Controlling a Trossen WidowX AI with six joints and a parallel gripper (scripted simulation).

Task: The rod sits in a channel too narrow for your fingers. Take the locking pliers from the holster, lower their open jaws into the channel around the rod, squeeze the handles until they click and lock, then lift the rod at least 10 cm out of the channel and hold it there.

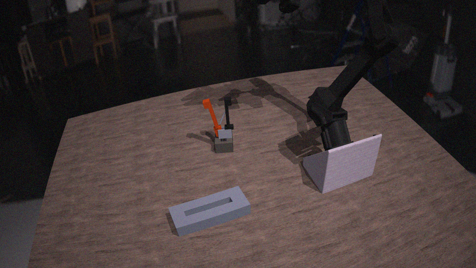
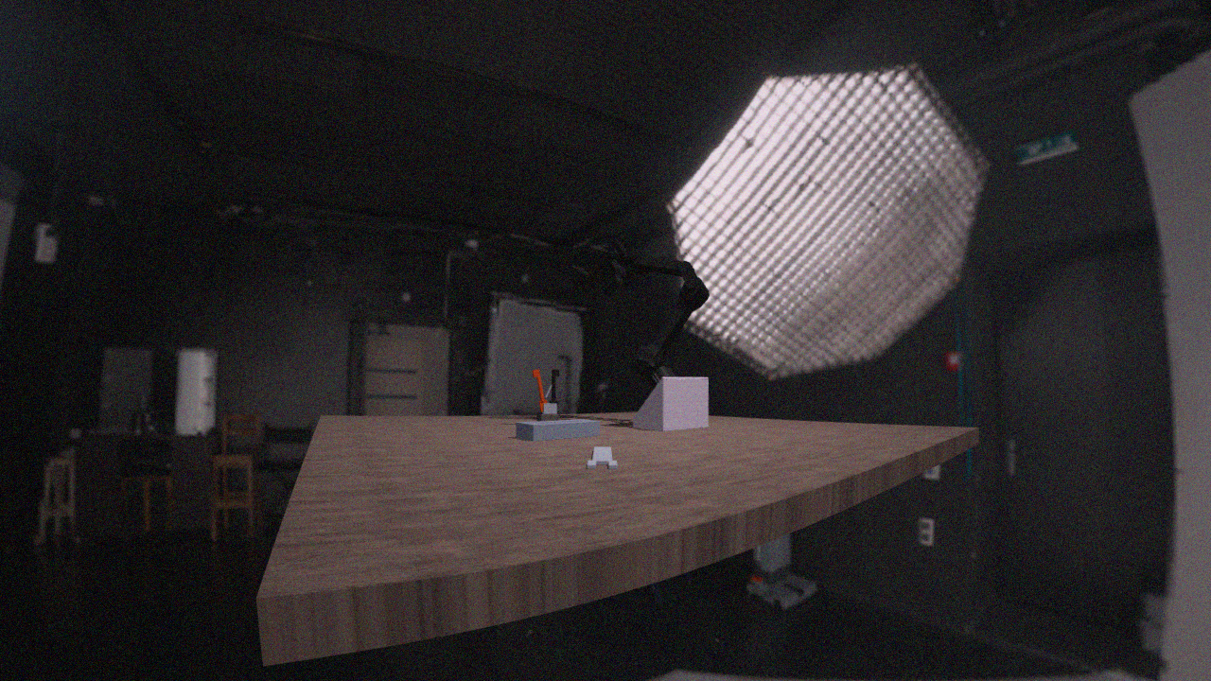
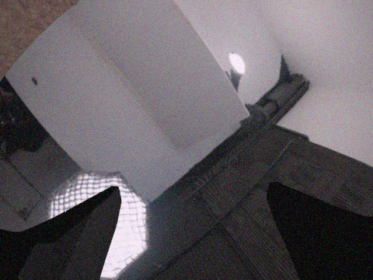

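Two splayed handles, one bright orange and one black, rise from the locking pliers [image 1: 214,121] [image 2: 541,395], which stand upright in the squat, dark grey-brown holster [image 1: 224,147] [image 2: 548,417]. A thin grey link slants between the handles, and a pale grey plate sits low at the holster's top. Nearer the top camera than the holster lies the blue-grey channel block [image 1: 212,221] [image 2: 558,430], its long narrow slot facing up; the rod inside cannot be made out. The gripper [image 3: 196,194] is wide open, with nothing between its fingers.
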